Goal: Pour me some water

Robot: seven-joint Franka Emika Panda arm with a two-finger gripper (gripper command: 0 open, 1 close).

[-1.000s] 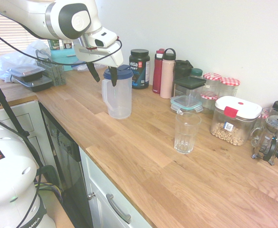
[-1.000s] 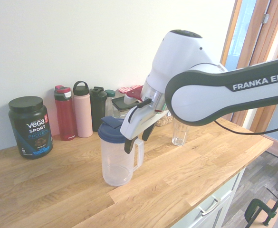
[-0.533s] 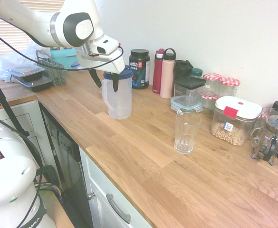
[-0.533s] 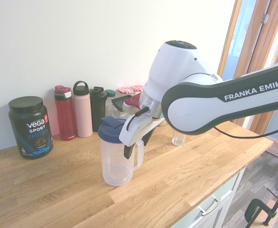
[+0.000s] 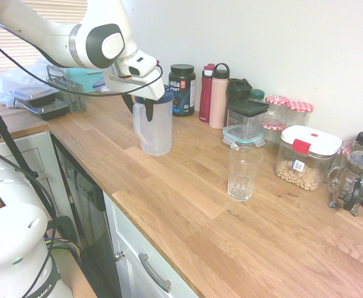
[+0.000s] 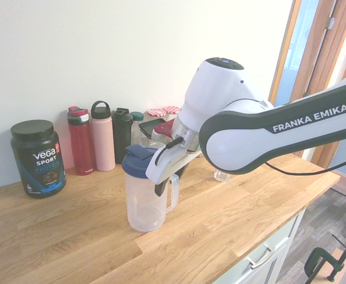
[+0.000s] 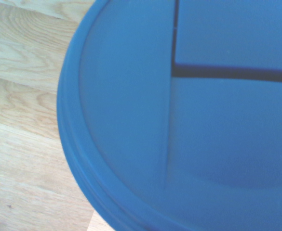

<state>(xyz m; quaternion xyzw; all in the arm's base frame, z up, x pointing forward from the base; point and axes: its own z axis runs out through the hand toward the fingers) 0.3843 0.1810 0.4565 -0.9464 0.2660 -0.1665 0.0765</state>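
A clear plastic pitcher (image 5: 155, 130) (image 6: 143, 204) with a blue lid (image 7: 179, 120) stands upright on the wooden counter (image 5: 187, 205). I cannot make out a water level in it. My gripper (image 5: 138, 107) (image 6: 170, 180) comes down at the top of its handle, one dark finger on each side, jaws still apart, open. A tall empty ribbed glass (image 5: 244, 172) stands to the right of the pitcher; in the second exterior view only the base of the glass (image 6: 222, 175) shows behind the arm. The wrist view is filled by the lid from close above.
Along the wall stand a black protein tub (image 5: 182, 89), a red bottle (image 5: 206, 93), a pink bottle (image 5: 218, 96), lidded food containers (image 5: 305, 156) and a French press (image 5: 354, 180). Boxes and a wire rack (image 5: 66, 93) sit at the far left. The counter's front edge (image 5: 138, 230) runs near.
The gripper has sunk lower over the pitcher's handle, and its fingers now sit astride the handle's top. Pitcher and glass have not moved.
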